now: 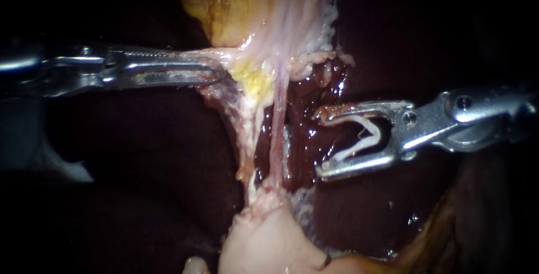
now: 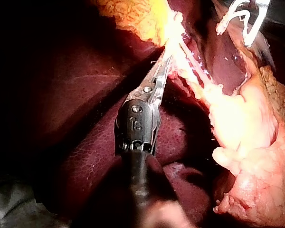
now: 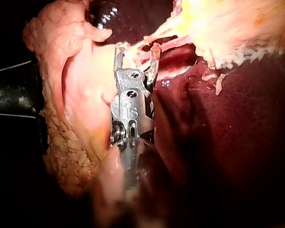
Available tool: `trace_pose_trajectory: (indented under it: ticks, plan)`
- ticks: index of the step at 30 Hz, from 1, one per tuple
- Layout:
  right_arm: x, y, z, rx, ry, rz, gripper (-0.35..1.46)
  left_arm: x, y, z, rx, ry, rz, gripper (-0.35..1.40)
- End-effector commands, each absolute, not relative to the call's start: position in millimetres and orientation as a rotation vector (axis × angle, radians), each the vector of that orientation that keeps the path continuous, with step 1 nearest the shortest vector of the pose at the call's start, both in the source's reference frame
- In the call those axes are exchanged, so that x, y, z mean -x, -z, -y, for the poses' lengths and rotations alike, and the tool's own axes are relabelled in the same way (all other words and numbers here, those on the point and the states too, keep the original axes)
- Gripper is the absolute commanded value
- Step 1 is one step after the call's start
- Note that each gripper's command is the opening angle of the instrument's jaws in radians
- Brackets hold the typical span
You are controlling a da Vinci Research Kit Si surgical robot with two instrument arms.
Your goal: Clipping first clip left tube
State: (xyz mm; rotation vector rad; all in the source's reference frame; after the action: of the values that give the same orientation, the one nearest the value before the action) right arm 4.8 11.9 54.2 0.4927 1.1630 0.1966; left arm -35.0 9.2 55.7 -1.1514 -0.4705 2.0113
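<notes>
Clipping step: approach, by my reading; the clip (image 1: 359,139) is not yet around any tube.
Left instrument (image 1: 216,74): jaws pressed together on the lower edge of the gallbladder (image 1: 252,10), holding it toward the shaft's side, with the strands below it drawn straight.
Right instrument (image 1: 321,142): jaws stand wide apart and carry the open white clip, one leg along each jaw; the mouth faces the tubes.
Left tube (image 1: 242,131): the left of two strands running from the gallbladder down to the pale tissue (image 1: 264,240); whitish, ragged, with yellow fat (image 1: 250,77) at its upper end.
Right tube (image 1: 278,128): thin, pink, smooth; lies between the clip's mouth and the left tube, near the jaw tips but apart from them.
Liver (image 1: 303,156): dark, wet, behind both tubes.
Handling (judgement): soft, light, slippery and thin; likely to tear under sideways pull.
Hold point (judgement): the mid-length stretch below the fat, clip square across, both legs past the far side.
Risk (judgement): catching the right tube in the same bite.
</notes>
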Motion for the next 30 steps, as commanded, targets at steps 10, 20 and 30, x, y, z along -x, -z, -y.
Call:
trace_pose_trajectory:
  ticks: [10, 20, 30]
  plan:
    - [-4.8, -54.2, -11.9, -0.493, -0.197, -1.163, 0.45, 32.0, -52.9, -10.7, 1.153, -2.0, 0.471, -0.35]
    - [-4.8, -54.1, -11.9, -0.493, -0.196, -1.163, 0.45, 28.2, -48.0, -12.4, 1.17, -1.941, 0.435, -0.35]
    - [-6.1, -54.3, -11.2, -0.499, -0.189, -1.165, 0.45, 28.3, -48.0, -12.3, 1.17, -1.941, 0.433, -0.35]
